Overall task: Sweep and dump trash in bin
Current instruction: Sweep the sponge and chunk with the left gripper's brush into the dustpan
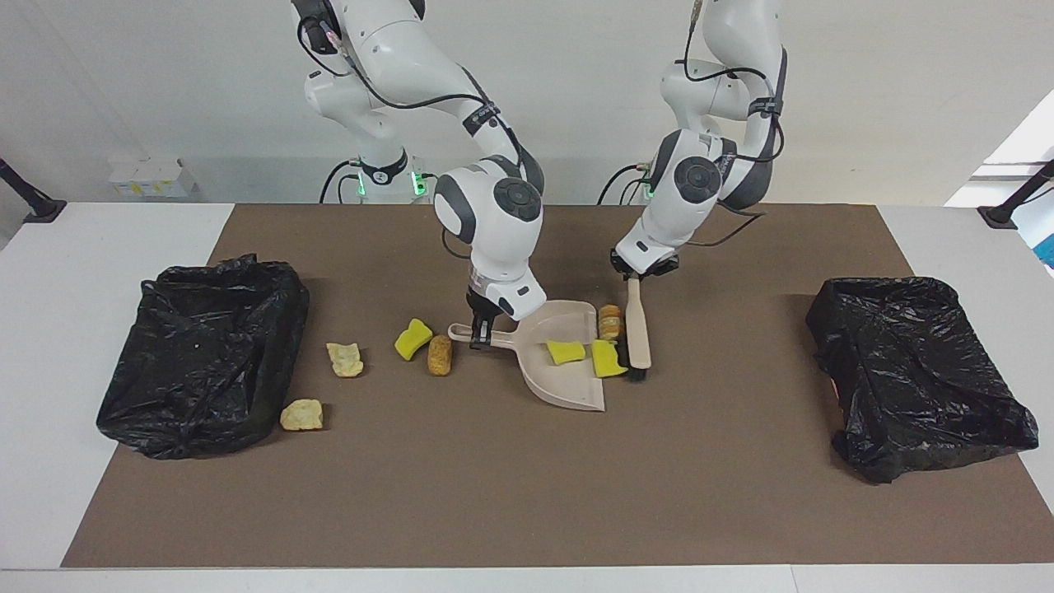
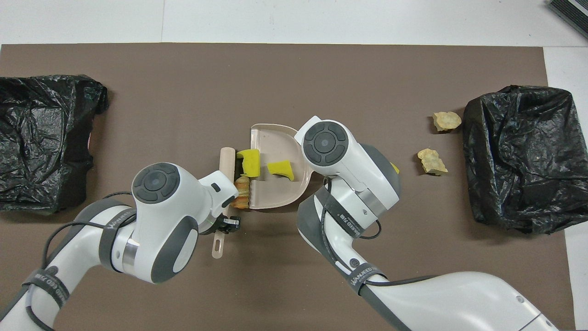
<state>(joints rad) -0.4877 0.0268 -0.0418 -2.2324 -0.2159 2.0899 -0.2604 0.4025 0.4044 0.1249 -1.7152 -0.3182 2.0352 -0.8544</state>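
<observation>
My right gripper (image 1: 480,333) is shut on the handle of the beige dustpan (image 1: 568,391), which rests on the mat. My left gripper (image 1: 634,276) is shut on the handle of the brush (image 1: 639,333), whose bristles stand at the pan's mouth. One yellow sponge piece (image 1: 566,352) (image 2: 281,168) lies in the pan. A second (image 1: 608,359) (image 2: 249,162) straddles its lip. A striped bread roll (image 1: 609,322) (image 2: 242,196) sits between brush and pan edge. More trash lies toward the right arm's end: a yellow chunk (image 1: 412,338), a brown piece (image 1: 440,355) and two tan scraps (image 1: 345,359) (image 1: 301,414).
A black-bagged bin (image 1: 202,354) stands at the right arm's end of the brown mat, beside the tan scraps. Another black-bagged bin (image 1: 918,375) stands at the left arm's end. In the overhead view the right wrist covers the pan's handle.
</observation>
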